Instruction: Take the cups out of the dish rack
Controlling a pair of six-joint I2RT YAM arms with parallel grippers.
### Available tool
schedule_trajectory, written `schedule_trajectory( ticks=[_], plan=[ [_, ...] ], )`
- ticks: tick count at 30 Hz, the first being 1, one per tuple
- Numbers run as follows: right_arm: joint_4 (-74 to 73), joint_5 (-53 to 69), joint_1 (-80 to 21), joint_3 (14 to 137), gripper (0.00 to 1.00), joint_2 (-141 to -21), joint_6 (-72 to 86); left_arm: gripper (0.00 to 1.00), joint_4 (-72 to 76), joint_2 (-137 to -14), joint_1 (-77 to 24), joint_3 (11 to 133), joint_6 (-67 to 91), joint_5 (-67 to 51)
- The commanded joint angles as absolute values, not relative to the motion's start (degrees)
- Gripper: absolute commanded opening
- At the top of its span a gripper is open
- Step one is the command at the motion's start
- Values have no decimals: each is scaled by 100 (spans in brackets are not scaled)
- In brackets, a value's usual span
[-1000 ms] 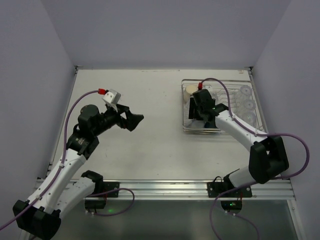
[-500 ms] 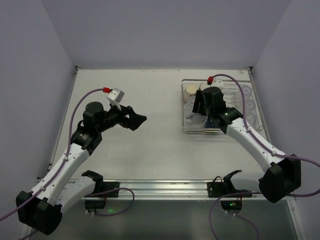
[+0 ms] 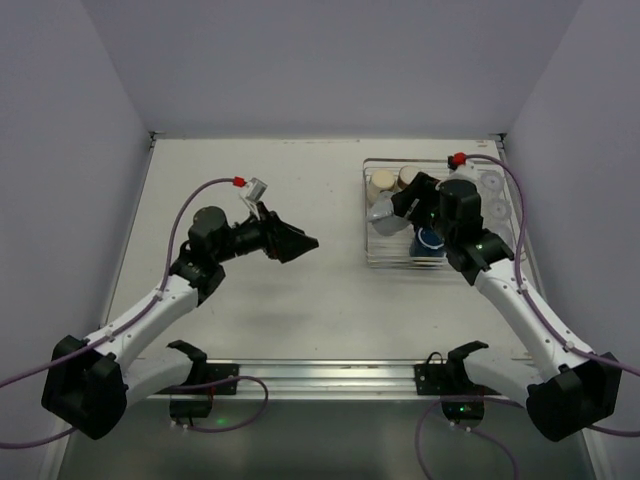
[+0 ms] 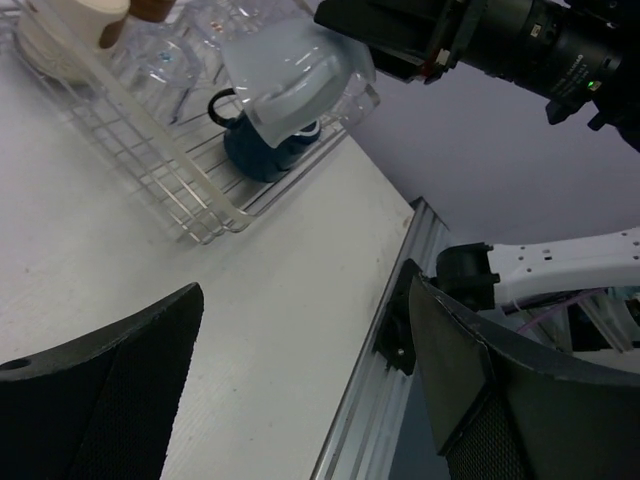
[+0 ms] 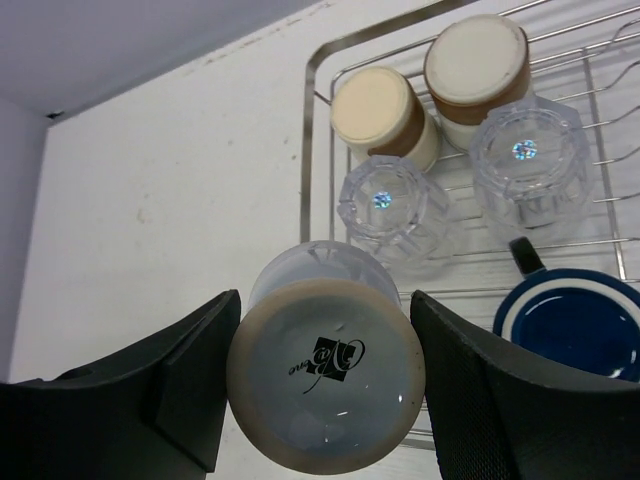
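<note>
Moved since a second ago: left gripper (image 3: pixel 295 243) has reached further right toward the dish rack (image 3: pixel 366 235); right gripper (image 3: pixel 402 203) has risen out of it carrying a mug.
Left jaws: spread wide and empty, hovering over the bare table (image 3: pixel 250 180).
Light blue-grey mug (image 3: pixel 384 212): clamped by its sides in the right gripper, hanging tilted above the rack's near left corner, base turned toward the right wrist.
Key relation: the mug lies to the right of the left jaws, well apart from them, with its long axis roughly in line with the right fingers. The right arm is nearer and already holds it.
Still racked: navy mug (image 5: pixel 575 325), several glass tumblers (image 5: pixel 392 205), two brown cups (image 5: pixel 372 105).
Next, likely: carry the mug left over the wire rim, then set it down or pass it across.
</note>
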State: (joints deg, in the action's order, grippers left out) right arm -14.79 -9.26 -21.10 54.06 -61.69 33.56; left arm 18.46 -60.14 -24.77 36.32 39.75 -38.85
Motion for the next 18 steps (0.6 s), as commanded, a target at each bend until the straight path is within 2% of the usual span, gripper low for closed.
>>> schedule_trajectory(
  ticks=[1, 5, 12, 18],
  plan=[
    [-387, -431, -2057, 5388, 1, -5784, 4033, 85, 3075, -6239, -2908, 3734, 4518, -3921],
    [-115, -36, -1881, 5213, 0, -5581, 4586, 82, 3620, -6802, -3523, 3963, 4377, -3595],
    [272, 650, -1696, 5089, 0, -5397, 5194, 78, 4508, -7716, -3876, 4341, 4158, -3235],
    [544, 1186, -1609, 4922, 0, -5353, 5572, 75, 4527, -8305, -4245, 5088, 3605, -2770]
  ],
)
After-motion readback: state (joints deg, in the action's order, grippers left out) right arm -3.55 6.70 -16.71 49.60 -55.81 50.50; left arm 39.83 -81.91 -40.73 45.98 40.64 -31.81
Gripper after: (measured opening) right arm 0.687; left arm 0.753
